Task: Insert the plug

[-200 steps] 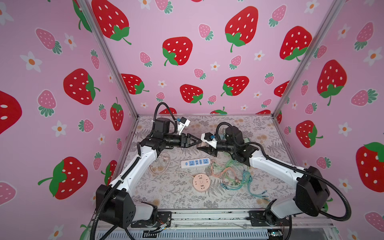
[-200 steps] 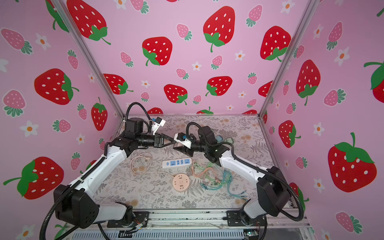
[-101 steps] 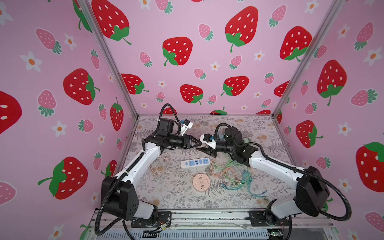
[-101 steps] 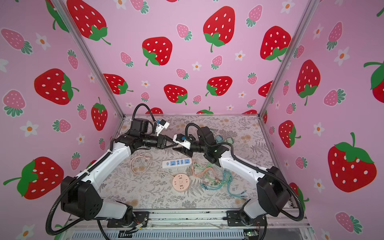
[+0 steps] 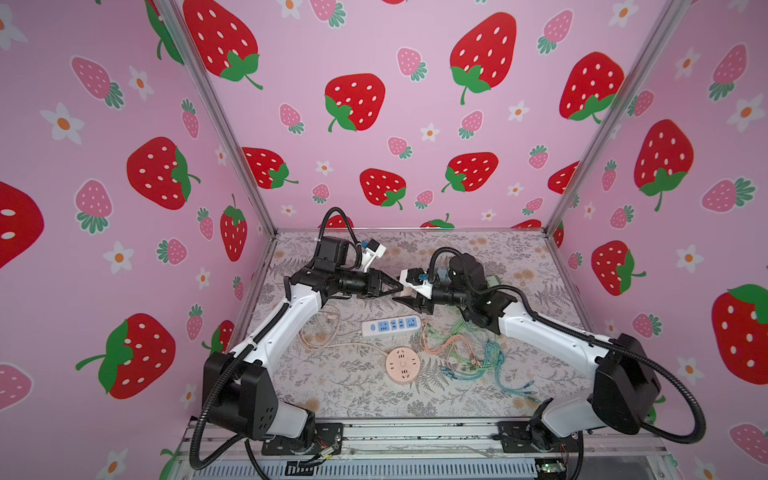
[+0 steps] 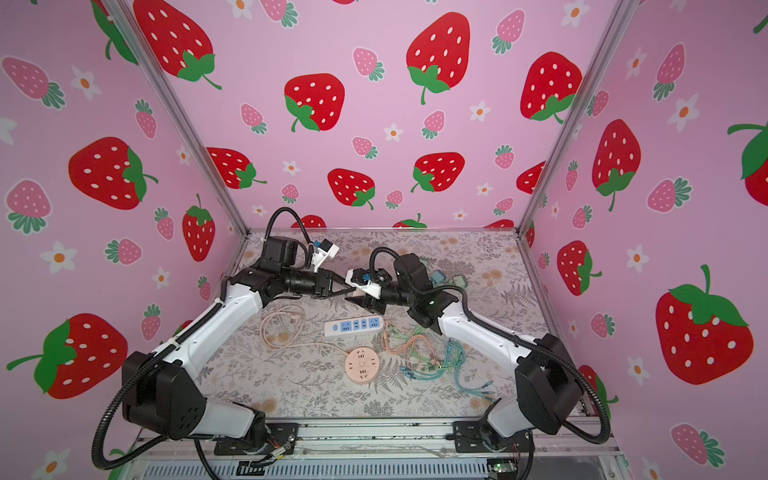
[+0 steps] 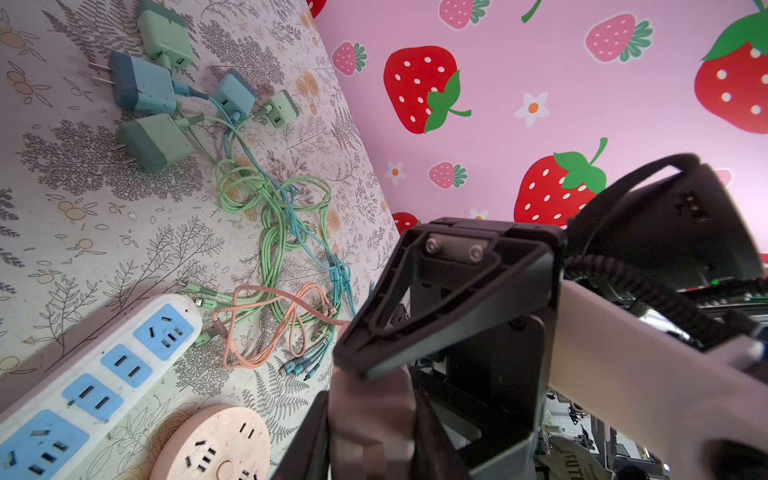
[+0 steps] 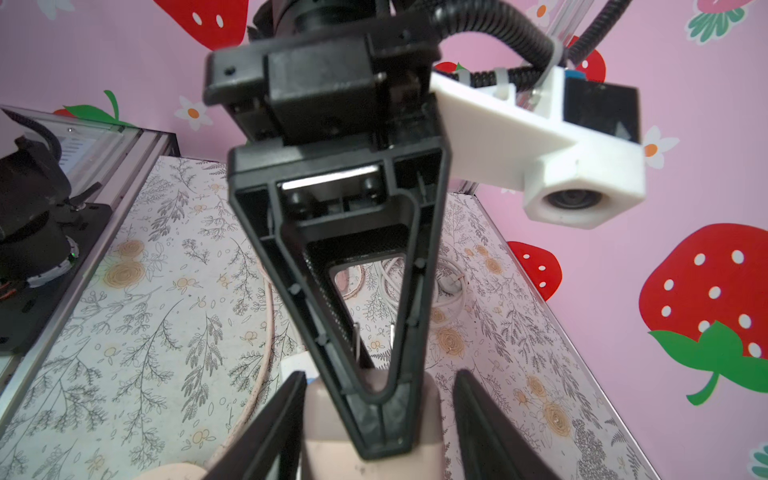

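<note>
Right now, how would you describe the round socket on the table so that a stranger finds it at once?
Inside the strawberry walls, look at the floral table. Near its middle lies a long white power strip with blue outlets; the round socket sits just in front of it, nearer the table's front edge. It alone is a flat peach-pink disc.

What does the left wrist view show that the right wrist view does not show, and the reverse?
Only the left wrist view: the green and blue chargers, the tangled cables, the socket faces of the white power strip and the round pink socket. Only the right wrist view: the left arm's wrist camera, a coiled cable, the plug's two prongs. Both: the pink plug, the left tool and right tool meeting at it, and the floral table cover.
</note>
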### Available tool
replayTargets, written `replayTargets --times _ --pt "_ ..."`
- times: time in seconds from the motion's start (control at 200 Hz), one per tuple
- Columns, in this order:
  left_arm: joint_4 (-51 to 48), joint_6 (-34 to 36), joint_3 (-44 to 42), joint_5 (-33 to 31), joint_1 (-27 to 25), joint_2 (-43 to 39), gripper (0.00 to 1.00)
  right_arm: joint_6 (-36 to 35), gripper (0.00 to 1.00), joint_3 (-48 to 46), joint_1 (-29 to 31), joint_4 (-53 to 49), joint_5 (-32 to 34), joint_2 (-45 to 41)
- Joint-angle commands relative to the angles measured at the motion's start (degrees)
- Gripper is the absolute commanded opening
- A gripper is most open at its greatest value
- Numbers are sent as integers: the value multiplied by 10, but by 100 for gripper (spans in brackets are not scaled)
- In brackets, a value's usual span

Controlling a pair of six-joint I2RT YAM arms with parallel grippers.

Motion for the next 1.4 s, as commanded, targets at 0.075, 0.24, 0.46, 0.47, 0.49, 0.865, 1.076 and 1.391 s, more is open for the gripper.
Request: replayTargets --times 0.075,0.24,0.46,0.47,0.49,0.865,1.076,1.391 --pt "26 -14 28 -10 1 8 0 29 72 -30 -7 -4 31 -75" --pt "62 -28 26 -25 5 8 0 110 75 -64 -29 -3 17 -131" --pt "161 -70 9 -27 8 -6 0 240 71 -113 -39 23 -86 -158" --pt "167 -72 9 -25 8 -6 0 246 71 -116 -39 28 -90 -157" --pt "179 -78 7 -23 8 -8 0 259 71 -122 -40 38 -98 -156" --pt "325 -107 -55 1 8 -69 0 478 71 -173 -74 262 -130 -81" --pt "345 -74 -101 5 8 -114 0 577 72 -144 -88 381 -172 -24" --pt "382 -68 -149 -3 8 -152 0 653 71 -105 -88 475 -207 12"
